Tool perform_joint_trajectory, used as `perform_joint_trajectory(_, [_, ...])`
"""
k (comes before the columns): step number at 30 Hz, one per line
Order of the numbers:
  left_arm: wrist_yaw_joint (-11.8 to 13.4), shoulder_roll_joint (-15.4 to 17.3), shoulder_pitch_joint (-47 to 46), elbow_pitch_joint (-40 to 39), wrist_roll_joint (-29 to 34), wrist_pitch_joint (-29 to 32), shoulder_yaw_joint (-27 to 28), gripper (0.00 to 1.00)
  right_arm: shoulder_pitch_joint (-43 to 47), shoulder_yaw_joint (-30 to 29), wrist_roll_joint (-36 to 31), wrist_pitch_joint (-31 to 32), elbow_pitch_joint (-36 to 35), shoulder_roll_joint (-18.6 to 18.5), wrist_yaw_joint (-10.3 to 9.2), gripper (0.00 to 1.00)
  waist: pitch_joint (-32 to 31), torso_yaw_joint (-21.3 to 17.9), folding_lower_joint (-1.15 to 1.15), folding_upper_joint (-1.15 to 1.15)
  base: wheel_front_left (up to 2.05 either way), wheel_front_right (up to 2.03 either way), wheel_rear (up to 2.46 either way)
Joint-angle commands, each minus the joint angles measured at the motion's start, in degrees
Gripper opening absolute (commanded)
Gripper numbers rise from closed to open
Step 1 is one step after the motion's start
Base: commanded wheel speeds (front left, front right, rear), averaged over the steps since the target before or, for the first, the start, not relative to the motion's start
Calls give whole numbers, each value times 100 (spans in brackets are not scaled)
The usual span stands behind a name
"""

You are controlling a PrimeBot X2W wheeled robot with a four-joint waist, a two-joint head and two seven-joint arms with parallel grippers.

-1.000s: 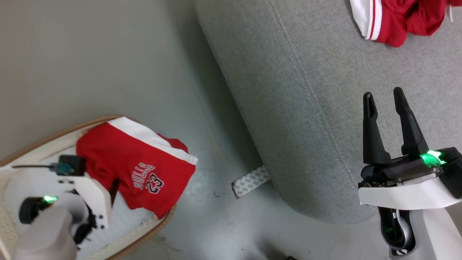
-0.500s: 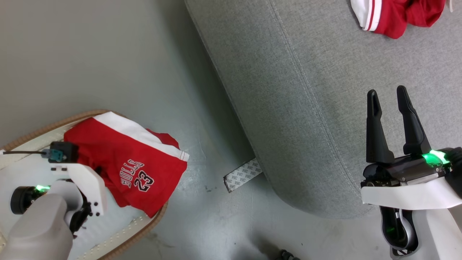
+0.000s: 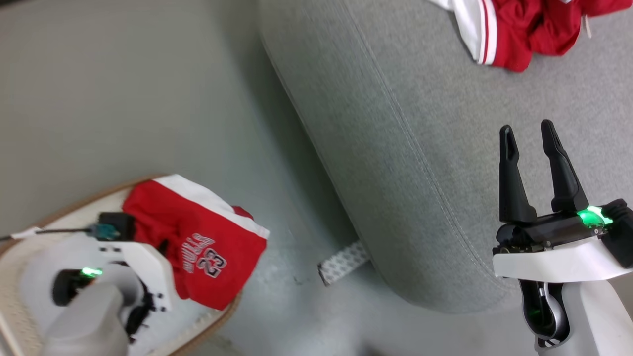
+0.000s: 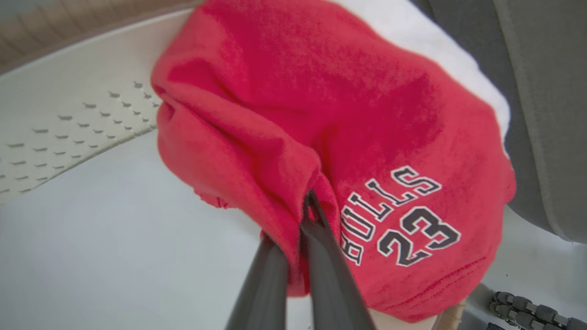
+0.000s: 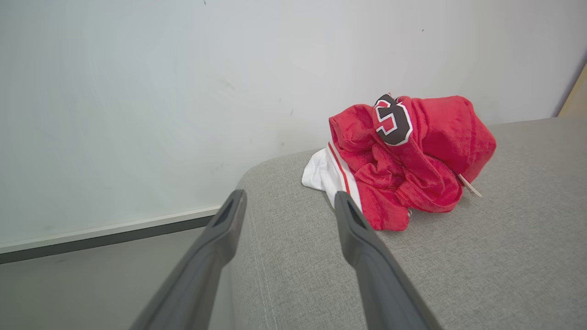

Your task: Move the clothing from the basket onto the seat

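The robot's left gripper (image 4: pixel 298 229), its two dark fingers pinched together on a fold of the red "Bulls 23" garment (image 4: pixel 390 137), reaches down into the cream basket (image 3: pixel 74 205), which stands on the floor (image 3: pixel 123 99) near the grey seat (image 3: pixel 445 173). The garment lies bunched against one side of the basket, its white-banded edge draped over the brown rim towards the seat. A second garment (image 3: pixel 514 39), red with white trim, sits crumpled far back on the cushion. The right gripper (image 3: pixel 529 133) hovers over the cushion's front with its fingers spread and nothing between them.

From where one stands, the hold looks slender: a single ridge of cloth near the lettering, with most of the fabric hanging free. On the lift, that soft fold could slide out from between the smooth fingers and drop the piece on the floor between basket and seat. The edge lying over the rim could drag there and tug the light basket along or tip it. Trailing cloth might also snag on the seat's rounded front edge and leave the garment hanging half off. Whether the fingers have caught one layer or several cannot be told.
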Motion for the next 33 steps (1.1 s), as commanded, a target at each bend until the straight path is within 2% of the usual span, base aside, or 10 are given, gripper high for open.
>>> perform_joint_trajectory(1, [9,-93,137,-87,-149,-169,-102,0,51,-65,-142,-18,78,-1,-13,100,-431,273,0,0,0,0,0])
perform_joint_trajectory(10, [8,-443,483,-430,-464,-836,-637,0,235,-138,-527,-18,329,-101,-13,100,-1472,921,0,0,0,0,0])
perform_joint_trajectory(21, [8,-748,738,-699,-721,-1319,-1070,0,556,122,-375,-18,732,-400,-13,100,-2622,1624,0,0,0,0,0])
perform_joint_trajectory(28, [8,-733,702,-1103,-552,-1393,-1112,0,750,243,-237,-18,876,-483,-13,100,-3073,1950,0,0,0,0,0])
perform_joint_trajectory(33, [43,-627,645,-1840,-138,-1395,-724,0,916,357,-135,-18,943,-497,-13,100,-3358,2189,0,0,0,0,0])
